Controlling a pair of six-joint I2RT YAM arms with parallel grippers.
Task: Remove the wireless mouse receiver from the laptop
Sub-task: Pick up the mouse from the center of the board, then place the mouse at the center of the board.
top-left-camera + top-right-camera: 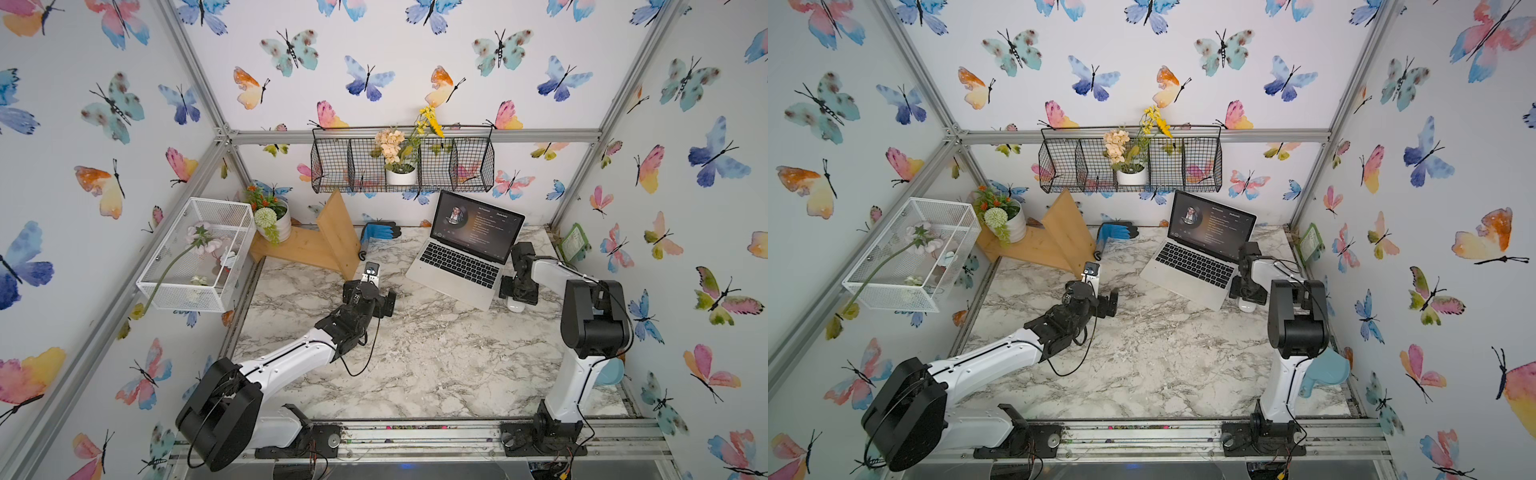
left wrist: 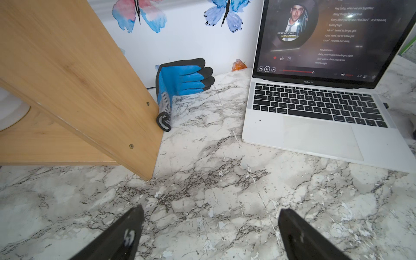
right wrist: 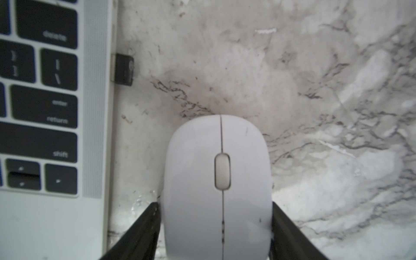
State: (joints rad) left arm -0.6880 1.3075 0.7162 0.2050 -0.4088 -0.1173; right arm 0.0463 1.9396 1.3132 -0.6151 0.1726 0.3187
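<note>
Right gripper (image 3: 215, 202): jaws clamped on the white mouse (image 3: 195, 180), one black finger (image 3: 144, 229) against each flank, towards the mouse's rear half. The mouse sits on the marble tabletop (image 3: 292, 67), just beside the laptop (image 3: 94, 112).

Left gripper (image 2: 211, 209): jaws wide apart, nothing between them, above bare marble. It is well apart from the laptop's left side.

Receiver (image 3: 123, 69): plugged into the laptop's right edge, level with the backslash and enter keys. It lies ahead of the right fingertips, past the mouse's nose and off towards the laptop side. It touches neither the fingers nor the mouse. It is a small black rectangular stub with rounded corners, and a short metal neck shows where it meets the silver case. The left wrist view shows it only as a dark nub (image 2: 385, 105).

Laptop: lid open, black keys, dark screen with a round portrait and lines of text.

Containers:
- Black wire basket (image 1: 332, 166) on the back wall, divided into compartments. A white pot (image 1: 401, 176) of cream and yellow flowers stands in one of the middle compartments. Contents of the others cannot be made out.
- White mesh basket (image 1: 166, 291) on the left wall holds a pink flower (image 1: 201, 237); its stem hangs out over the rim.

Also present: a second pot (image 1: 284, 228) of orange and green flowers on the wooden shelf (image 1: 307, 249), and a blue glove (image 2: 182, 78) beside that shelf.
</note>
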